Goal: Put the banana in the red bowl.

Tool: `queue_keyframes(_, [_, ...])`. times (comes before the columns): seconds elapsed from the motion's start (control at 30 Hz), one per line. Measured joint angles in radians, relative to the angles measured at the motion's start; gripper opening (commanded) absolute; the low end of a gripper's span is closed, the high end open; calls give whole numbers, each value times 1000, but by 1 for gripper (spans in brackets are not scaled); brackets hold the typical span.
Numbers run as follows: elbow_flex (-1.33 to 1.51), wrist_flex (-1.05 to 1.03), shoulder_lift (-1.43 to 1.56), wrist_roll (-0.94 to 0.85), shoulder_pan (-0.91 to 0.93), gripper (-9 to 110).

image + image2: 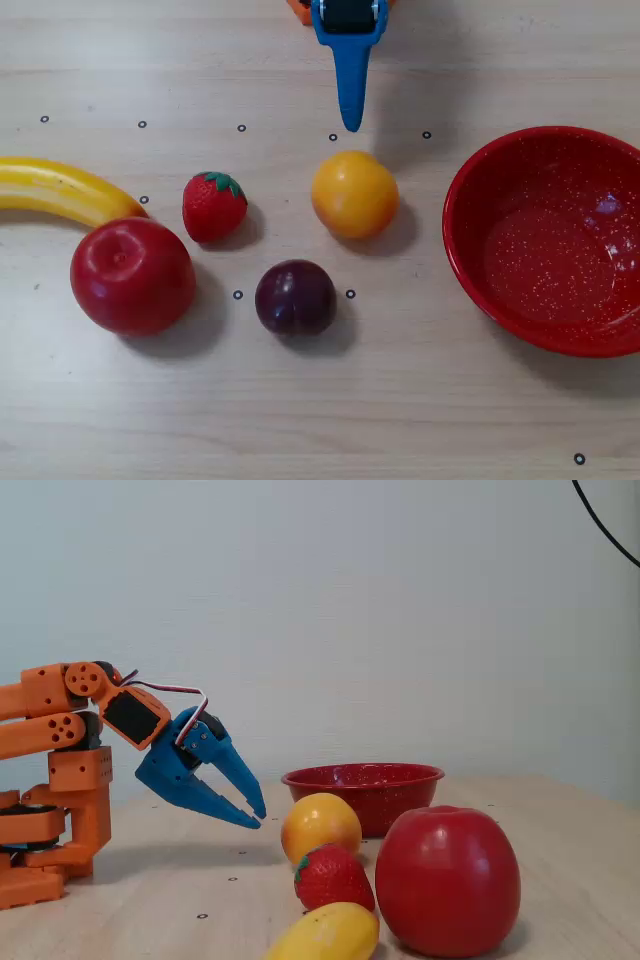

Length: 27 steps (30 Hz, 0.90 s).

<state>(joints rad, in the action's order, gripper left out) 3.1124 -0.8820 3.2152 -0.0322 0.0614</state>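
From overhead, the banana (pixel 55 190) lies at the far left, running off the frame's edge, its near end touching the glossy red apple (pixel 132 276). The red bowl (pixel 470 250), speckled and round, sits at the right edge. Between them stand a strawberry (pixel 213 206), an orange fruit (pixel 354 194) and a dark plum (pixel 296 297) on pale wood. The blue gripper (pixel 256 817) hangs above the table, fingers slightly apart, holding nothing.

- In the overhead view, the orange (pixel 354 194) lies just below the jaws' tip.
- The strawberry (pixel 213 206) and apple (pixel 132 275) lie lower left of the jaws, the banana (pixel 62 190) farthest left.
- The plum (pixel 295 297) lies beyond the orange.
- The red bowl (pixel 470 275) sits lower right.
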Motion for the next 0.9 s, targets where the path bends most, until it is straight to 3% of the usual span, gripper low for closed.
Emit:
queue_keyframes(0.67, [-29,-84,-2,12,0,0])
queue_keyframes(0.9, [-117,-115,-198,15,-3,0])
